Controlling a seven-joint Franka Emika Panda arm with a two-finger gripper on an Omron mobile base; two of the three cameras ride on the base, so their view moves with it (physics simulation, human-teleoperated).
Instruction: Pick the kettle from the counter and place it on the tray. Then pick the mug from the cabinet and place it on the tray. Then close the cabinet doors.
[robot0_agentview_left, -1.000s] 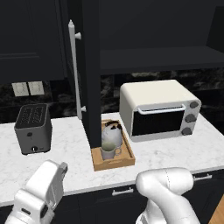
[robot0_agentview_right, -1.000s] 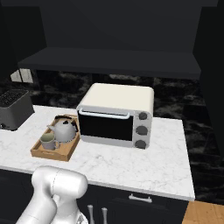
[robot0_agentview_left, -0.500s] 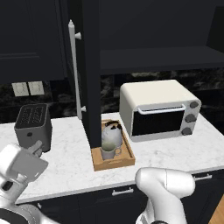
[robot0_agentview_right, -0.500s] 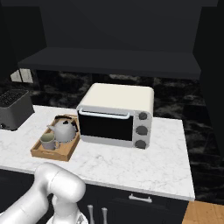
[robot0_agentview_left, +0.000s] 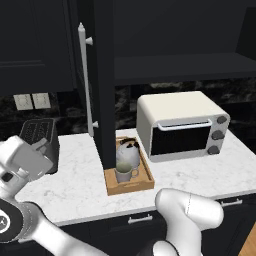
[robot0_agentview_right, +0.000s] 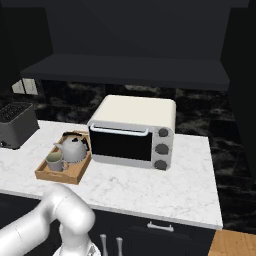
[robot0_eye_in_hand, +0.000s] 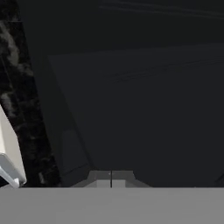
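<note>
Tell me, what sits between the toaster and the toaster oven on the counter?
The tray, holding the kettle and mug, seen in the right base view.

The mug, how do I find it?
Look at the white marble counter, left of the big cream toaster oven. A wooden tray sits there, and the mug is in its front end. It's the pale, open cup, shorter than the silver kettle behind it.

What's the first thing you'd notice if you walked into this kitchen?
The big white toaster oven at the back of the marble counter. Left of it, a wooden tray holds a silver kettle and a pale mug. A tall black cabinet door stands open above the tray.
</note>
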